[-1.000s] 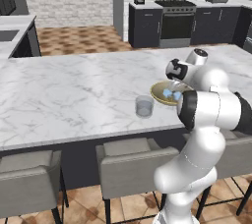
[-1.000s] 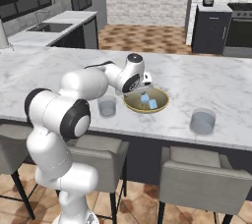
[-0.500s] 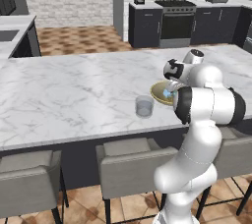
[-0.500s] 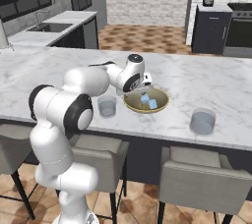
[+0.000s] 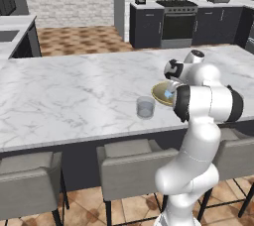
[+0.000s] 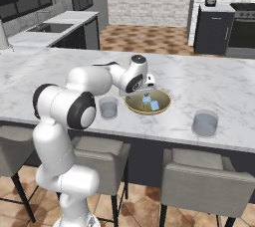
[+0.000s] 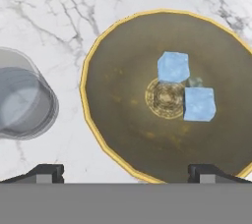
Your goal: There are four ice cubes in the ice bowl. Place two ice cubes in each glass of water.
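The tan-yellow ice bowl [image 7: 118, 110] lies just below my gripper [image 7: 126, 176], whose jaws stand open and empty over its near rim. Two pale blue ice cubes [image 7: 173, 67] [image 7: 199, 104] rest beside each other near the bowl's middle. One glass of water [image 7: 22, 102] stands close beside the bowl; I cannot tell what it holds. In the right base view the gripper [image 6: 147, 89] hangs over the bowl [image 6: 163, 99], with that glass [image 6: 108, 107] on its left and the other glass [image 6: 205, 124] farther right. The left base view shows the bowl [image 5: 158, 93] and a glass [image 5: 145, 107].
Everything stands on a long marble island counter [image 6: 209, 81] with its front edge close to the glasses. Grey stools [image 6: 204, 181] line that edge below. A stove and dark cabinets [image 5: 178, 22] stand across the room.
The hand has shifted only slightly above the bowl. Its jaws stay open, and the cubes and glasses have not moved.
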